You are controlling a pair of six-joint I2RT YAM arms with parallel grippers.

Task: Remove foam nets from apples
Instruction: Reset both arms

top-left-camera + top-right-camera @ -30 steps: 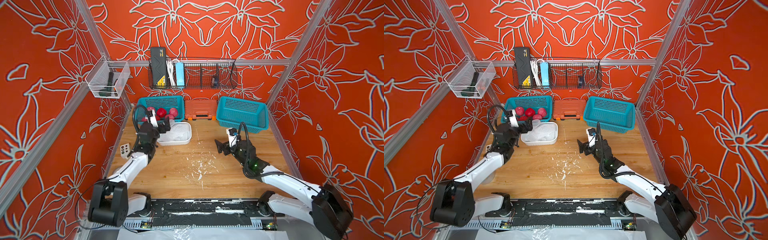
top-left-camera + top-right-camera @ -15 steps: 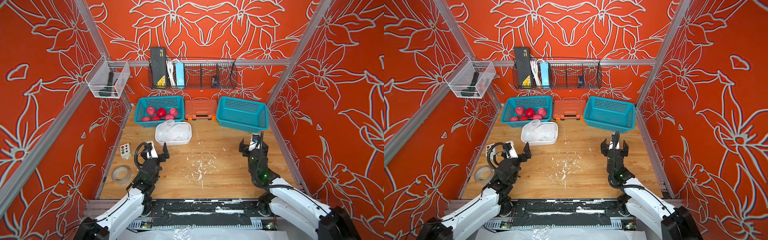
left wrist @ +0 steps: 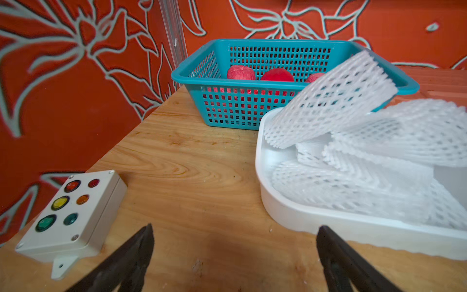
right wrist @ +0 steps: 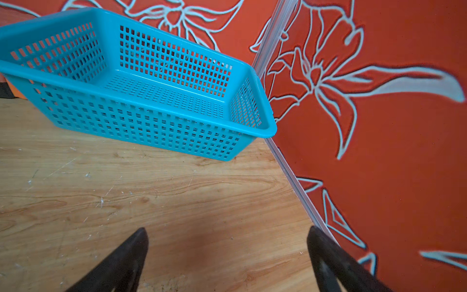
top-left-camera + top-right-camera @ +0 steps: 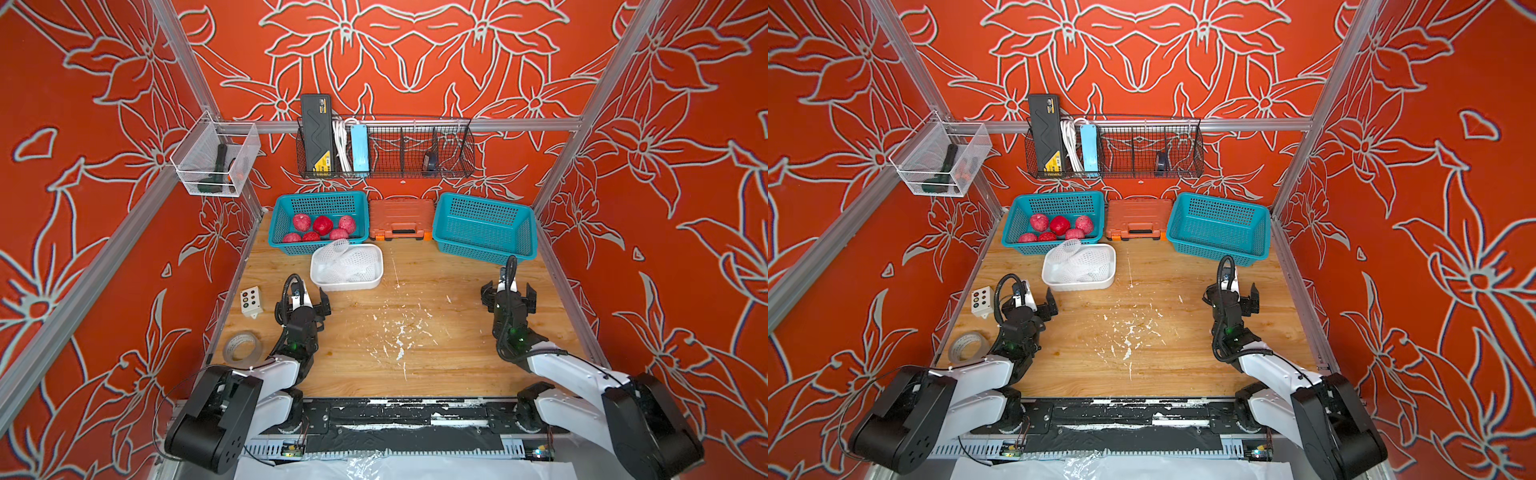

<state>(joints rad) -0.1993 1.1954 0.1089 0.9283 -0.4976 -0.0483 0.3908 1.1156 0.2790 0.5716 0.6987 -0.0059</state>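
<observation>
Several red apples [image 5: 318, 226] [image 5: 1059, 226] lie bare in the left teal basket [image 5: 320, 248] at the back; the left wrist view shows them [image 3: 276, 74] behind its lattice wall. The white foam nets [image 5: 347, 262] [image 5: 1077, 262] [image 3: 353, 131] are piled in a white tray [image 5: 347, 286] [image 3: 303, 217] just in front of that basket. My left gripper [image 5: 307, 299] [image 5: 1030, 301] [image 3: 233, 227] hovers open over bare wood, nearer than the tray and holding nothing. Out on the right side of the table, my right gripper [image 5: 509, 291] [image 5: 1230, 294] [image 4: 227, 230] is open too, with nothing in it.
An empty teal basket [image 5: 484, 226] [image 4: 151, 83] stands at the back right and an orange tool case [image 5: 400, 220] between the baskets. A button box [image 5: 250, 301] [image 3: 73, 215] and a tape roll [image 5: 242, 347] lie near the left wall. White flecks [image 5: 399, 336] dot the table's middle.
The left arm has drawn back toward the near edge of the table, and the right gripper has moved mostly to the right. The left gripper has left the tray and basket area. Both grippers stayed open.
</observation>
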